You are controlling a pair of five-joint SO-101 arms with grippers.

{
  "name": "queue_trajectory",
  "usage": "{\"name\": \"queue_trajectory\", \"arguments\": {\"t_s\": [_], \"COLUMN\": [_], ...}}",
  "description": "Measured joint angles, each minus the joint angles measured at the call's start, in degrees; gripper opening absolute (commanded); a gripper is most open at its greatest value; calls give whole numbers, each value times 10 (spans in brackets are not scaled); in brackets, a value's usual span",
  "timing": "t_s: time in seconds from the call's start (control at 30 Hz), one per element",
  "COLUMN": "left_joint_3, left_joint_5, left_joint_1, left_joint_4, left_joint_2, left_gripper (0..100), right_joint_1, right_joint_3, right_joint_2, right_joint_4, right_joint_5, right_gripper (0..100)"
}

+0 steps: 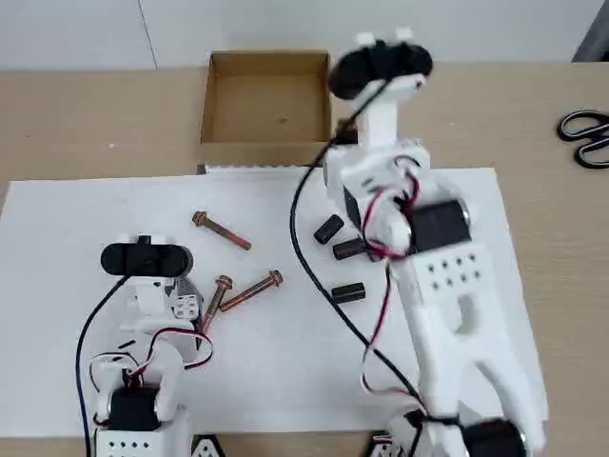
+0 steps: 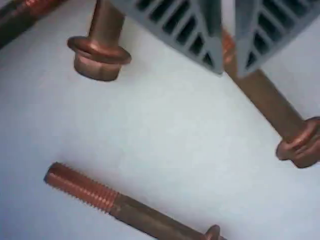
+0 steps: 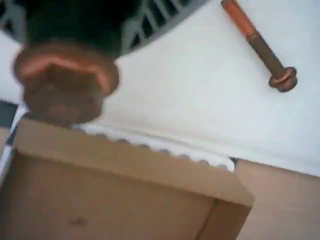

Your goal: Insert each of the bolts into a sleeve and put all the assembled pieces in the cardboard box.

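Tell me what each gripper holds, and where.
Right gripper: a bolt by its dark sleeve, head sticking out. Left gripper: over the shank of a second bolt; hold unclear.

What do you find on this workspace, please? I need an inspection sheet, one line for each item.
Surface: wooden table with a white paper sheet on it.
Job's things: four bolts and three black sleeves loose on the sheet; cardboard box, nothing seen inside.
Clutter: scissors near the table's edge.
Hands: right hand holds a fifth bolt by the box rim; left hand low over the loose bolts.
Cables: black cable and red wires run along the arms.
Surroundings: pale wall behind the table.
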Motion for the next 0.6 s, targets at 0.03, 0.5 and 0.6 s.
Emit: {"name": "queue_trajectory", "arguments": {"t_s": [0.03,0.5,0.6], "left_joint_3": [0,0,0], "left_joint_5": [0,-1,11], "left_joint_1": [-1,-14,-24], "left_joint_4": [0,0,0], "left_joint_2": [0,0,0], "left_gripper": [6,6,6], "right_joint_1": [0,3,3], "right_joint_3": [-18,-202,-219], "right_joint_2": [25,338,399], "right_joint_4": [-14,-255,-305], "right_joint_5": [8,178,203], "right_gripper": [4,4,6]}}
